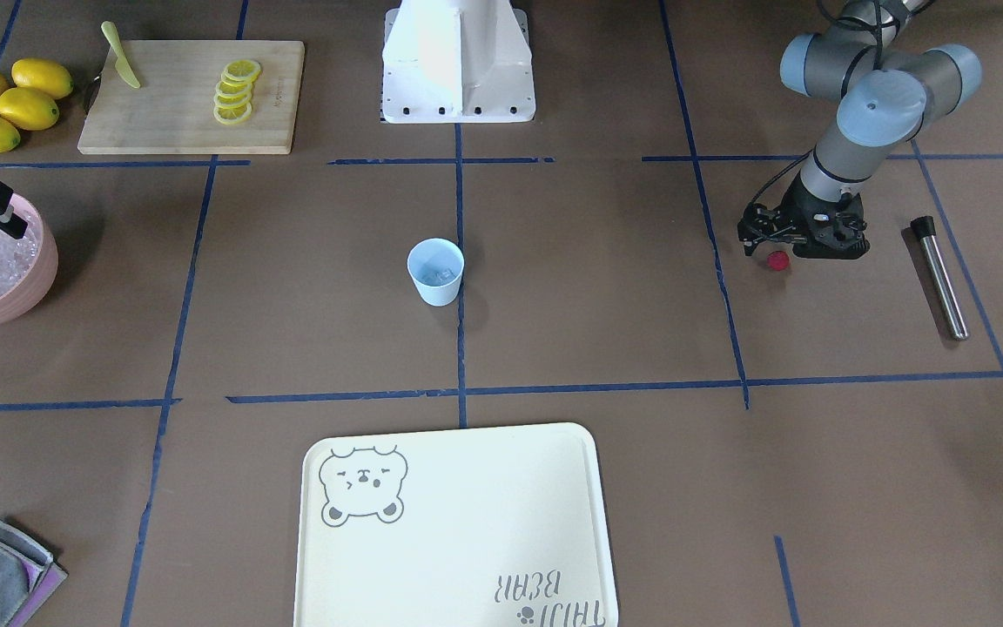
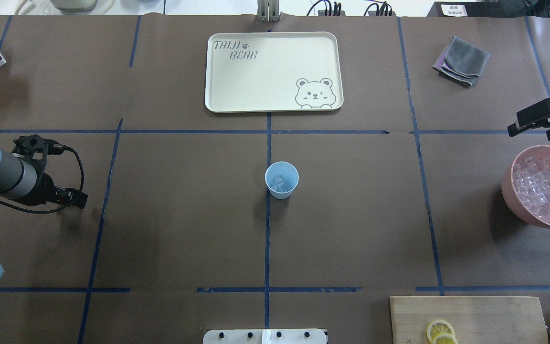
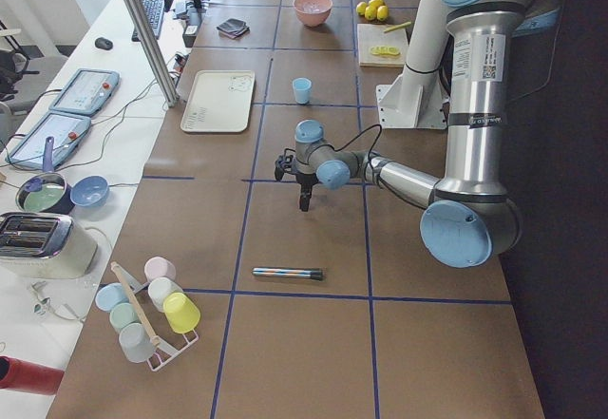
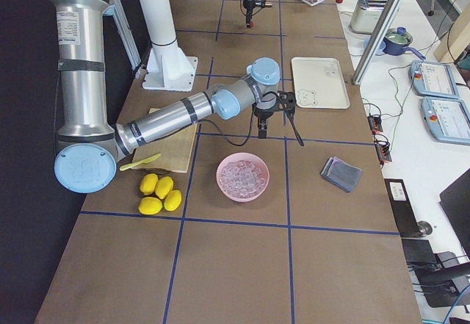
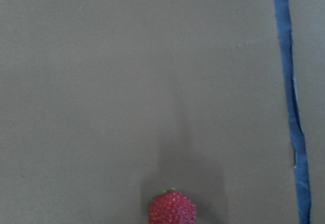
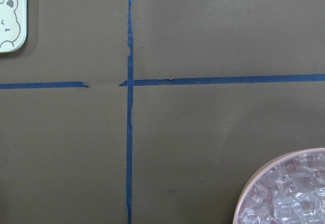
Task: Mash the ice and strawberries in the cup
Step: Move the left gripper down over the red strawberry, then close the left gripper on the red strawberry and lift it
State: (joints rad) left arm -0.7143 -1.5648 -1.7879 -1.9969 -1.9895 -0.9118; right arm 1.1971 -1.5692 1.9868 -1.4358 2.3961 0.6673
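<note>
Currently, the left gripper hangs fingers-down, close over the table; its fingers are wide open. The strawberry lies on the table just beneath those fingers. The cup stands upright between the two grippers, well apart from both sets of fingers, with ice inside. The right gripper is held above the table near the pink bowl; its fingers are likewise wide open. A metal rod lies near the left fingers, on the side away from the cup.
</note>
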